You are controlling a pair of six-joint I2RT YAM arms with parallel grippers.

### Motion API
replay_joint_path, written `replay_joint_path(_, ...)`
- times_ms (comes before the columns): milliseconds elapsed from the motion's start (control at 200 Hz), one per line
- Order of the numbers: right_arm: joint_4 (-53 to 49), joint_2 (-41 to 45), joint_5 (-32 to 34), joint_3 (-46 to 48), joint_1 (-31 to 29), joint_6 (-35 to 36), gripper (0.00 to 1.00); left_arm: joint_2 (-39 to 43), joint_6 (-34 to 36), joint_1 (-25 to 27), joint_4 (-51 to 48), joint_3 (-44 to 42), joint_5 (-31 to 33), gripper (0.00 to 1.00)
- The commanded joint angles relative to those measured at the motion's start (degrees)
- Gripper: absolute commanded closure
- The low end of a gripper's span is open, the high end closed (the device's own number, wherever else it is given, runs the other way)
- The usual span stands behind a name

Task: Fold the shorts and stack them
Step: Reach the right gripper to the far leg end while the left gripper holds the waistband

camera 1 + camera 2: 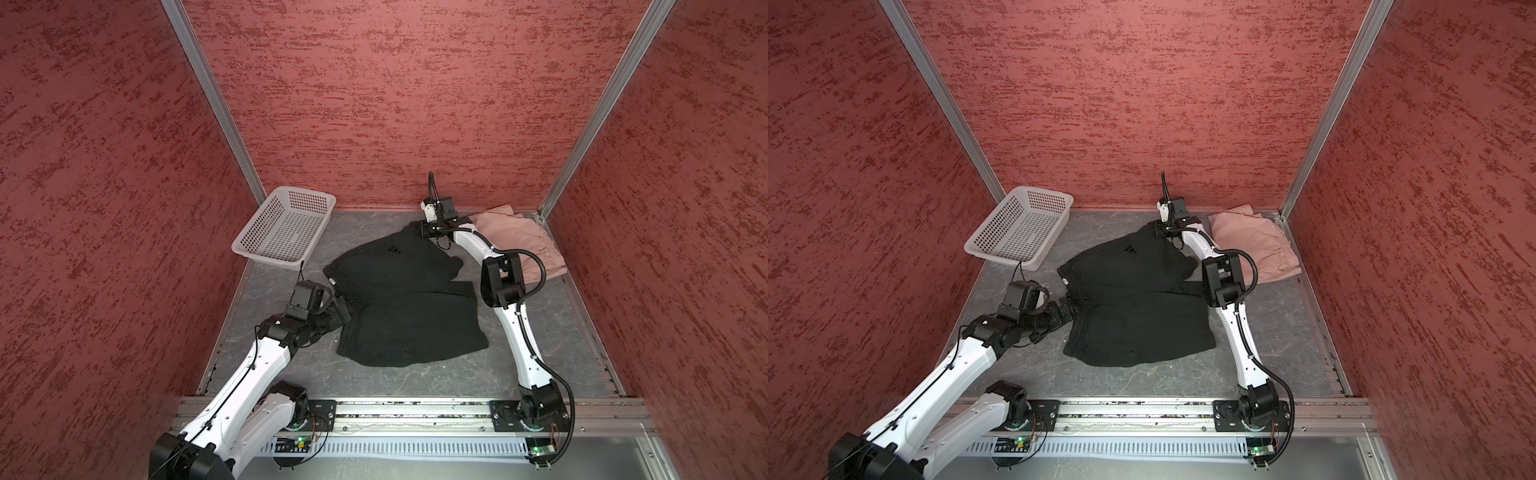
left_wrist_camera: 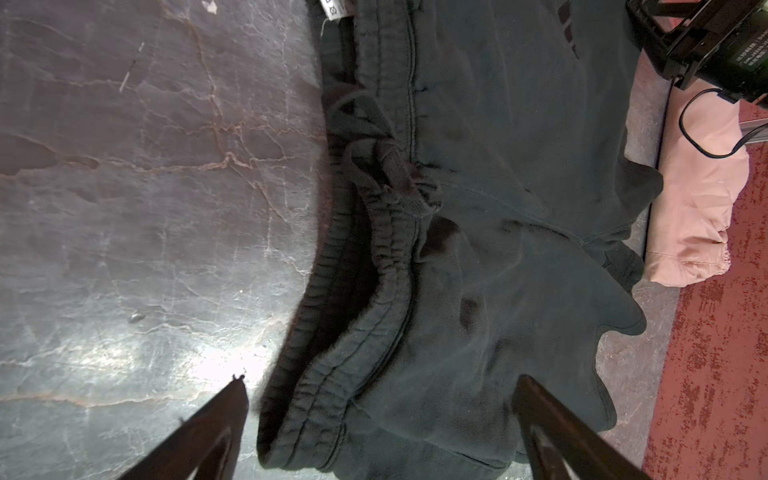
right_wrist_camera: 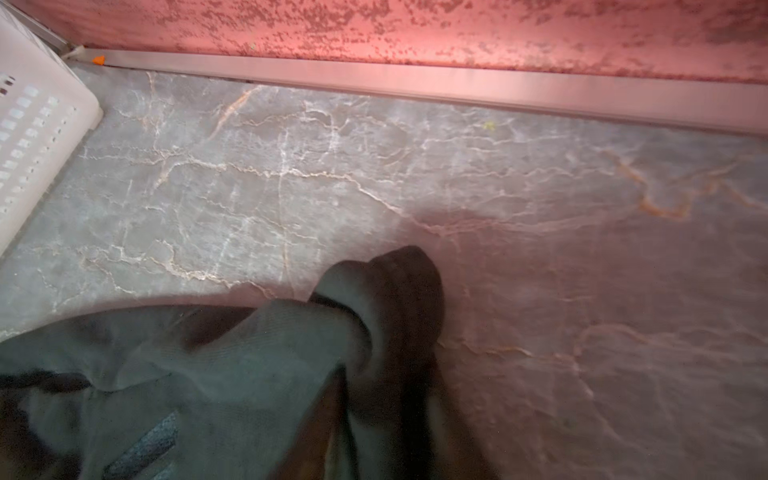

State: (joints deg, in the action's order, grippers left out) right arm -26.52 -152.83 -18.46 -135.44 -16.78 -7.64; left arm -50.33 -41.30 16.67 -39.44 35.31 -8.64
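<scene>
In both top views the whole scene is seen from high above the front rail (image 1: 415, 409), looking down and forward across the grey marble-patterned table top (image 1: 415, 382) to the back wall (image 1: 395, 104). The left wrist view is taken close over the black soft fabric shorts (image 2: 519, 187), facing the folded dusty pink fabric shorts (image 2: 698, 199). The right wrist view, blurred, seems to look low toward the back wall; the white perforated plastic basket (image 3: 37, 137) is shared with the top views.
</scene>
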Motion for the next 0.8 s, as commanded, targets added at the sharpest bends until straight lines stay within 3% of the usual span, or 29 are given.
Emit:
replay_joint_path(0, 0.28, 0.93, 1.64, -2.28, 0.2, -1.46, 1.0, -1.47, 1.76, -0.14, 1.76, 0.52, 0.48, 0.01)
replay_joint_path(155, 0.98, 4.01, 10.17, -2.55, 0.97, -0.22, 1.0, -5.41, 4.19, 0.82, 6.75, 0.16, 0.33, 0.01)
replay_joint_path(311, 2.77, 7.9, 7.45, -2.64, 1.19, 2.58, 1.0, -11.99, 10.38, 2.32, 11.91, 1.43, 0.77, 0.0)
replay_joint_path(446, 2.79, 9.38, 7.0, -2.64, 1.46, 1.27, 1.0, -18.59, 14.08, 3.36, 14.51, 3.97, 0.62, 0.23)
replay_joint_path(611, 1.59, 9.57, 5.54, -2.64, 1.96, 0.21, 1.0, -24.28, 14.63, 4.08, 13.74, 6.09, 1.74, 0.64)
replay_joint_path(676, 1.3, 9.66, 5.56, -2.5, 2.42, -0.05, 1.0, -24.49, 14.43, 4.13, 12.9, 5.76, 1.84, 0.63)
replay_joint_path(746, 1.28, 9.73, 5.2, -2.53, 2.88, -0.52, 1.0, -24.06, 13.97, 4.12, 11.77, 5.02, 3.0, 0.36)
replay_joint_path(797, 1.44, 9.68, 4.71, -2.46, 3.26, -0.84, 1.0, -23.32, 13.96, 4.08, 12.26, 4.0, 3.23, 0.31)
